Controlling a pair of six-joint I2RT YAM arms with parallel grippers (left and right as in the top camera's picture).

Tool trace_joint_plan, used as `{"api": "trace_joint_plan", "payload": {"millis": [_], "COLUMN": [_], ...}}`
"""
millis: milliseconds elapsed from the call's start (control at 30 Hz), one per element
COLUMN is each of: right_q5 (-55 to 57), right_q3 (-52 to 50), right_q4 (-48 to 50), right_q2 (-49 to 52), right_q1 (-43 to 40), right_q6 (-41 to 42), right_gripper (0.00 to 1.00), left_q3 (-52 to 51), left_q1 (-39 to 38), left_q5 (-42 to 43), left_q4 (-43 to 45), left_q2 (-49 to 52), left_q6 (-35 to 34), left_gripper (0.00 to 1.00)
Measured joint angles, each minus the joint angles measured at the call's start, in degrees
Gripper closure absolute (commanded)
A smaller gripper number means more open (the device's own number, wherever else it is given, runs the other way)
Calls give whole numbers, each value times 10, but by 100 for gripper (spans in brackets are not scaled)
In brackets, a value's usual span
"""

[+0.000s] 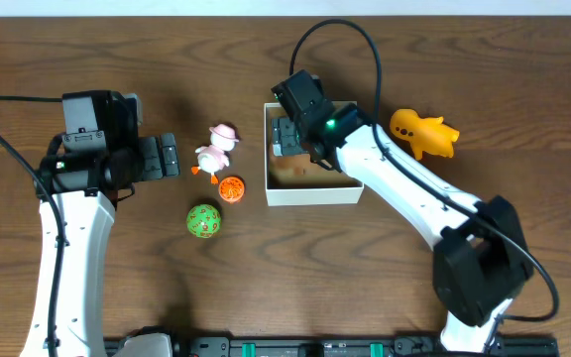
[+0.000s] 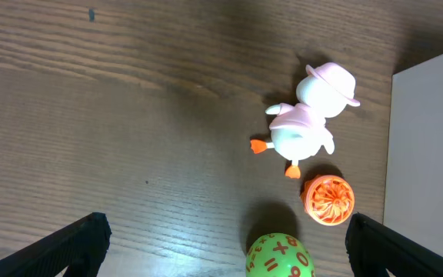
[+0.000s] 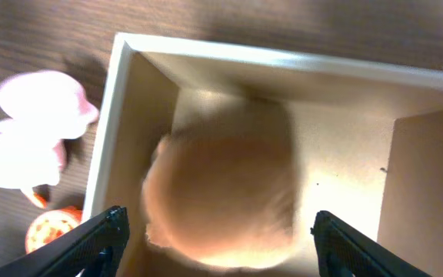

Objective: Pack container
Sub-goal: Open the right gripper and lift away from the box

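Note:
The container [image 1: 315, 191] is a small white-walled cardboard box with a brown inside at table centre. A tan fuzzy toy [image 3: 221, 185] lies inside it, blurred in the right wrist view. My right gripper [image 1: 287, 139] hovers over the box, open, its fingers [image 3: 218, 246] either side of the toy without touching it. My left gripper [image 1: 167, 157] is open and empty, left of a pink and white duck [image 1: 216, 149], an orange ball [image 1: 231, 188] and a green numbered ball [image 1: 203, 221]. These toys also show in the left wrist view: the duck [image 2: 306, 123], the orange ball [image 2: 329, 198], the green ball [image 2: 279, 258].
An orange toy [image 1: 422, 132] lies right of the box, behind my right arm. The box wall [image 2: 429, 154] shows at the right edge of the left wrist view. Black cables run from both arms across the wooden table.

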Motion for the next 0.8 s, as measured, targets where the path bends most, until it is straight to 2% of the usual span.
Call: {"api": "trace_joint_plan", "payload": {"millis": [267,400,533,633,800], "right_q5": [0,13,40,53,66], "right_q3": [0,0,0,0,6], "right_q4": [-2,-17,-60,-100,-172], "right_q2": [-16,-25,-75,-145,-235], "right_q1": [0,0,-10,-46,-171], "right_q6": [-13,-22,-26,-28,-28], "right_gripper": [23,18,15,13,12], "left_q3": [0,0,0,0,0], "left_q1": [0,0,0,0,0], "left_q5": [0,0,0,0,0], "left_q4": [0,0,0,0,0], "left_q2": [0,0,0,0,0], "left_q6": [0,0,0,0,0], "left_gripper": [2,2,2,2,2]}}
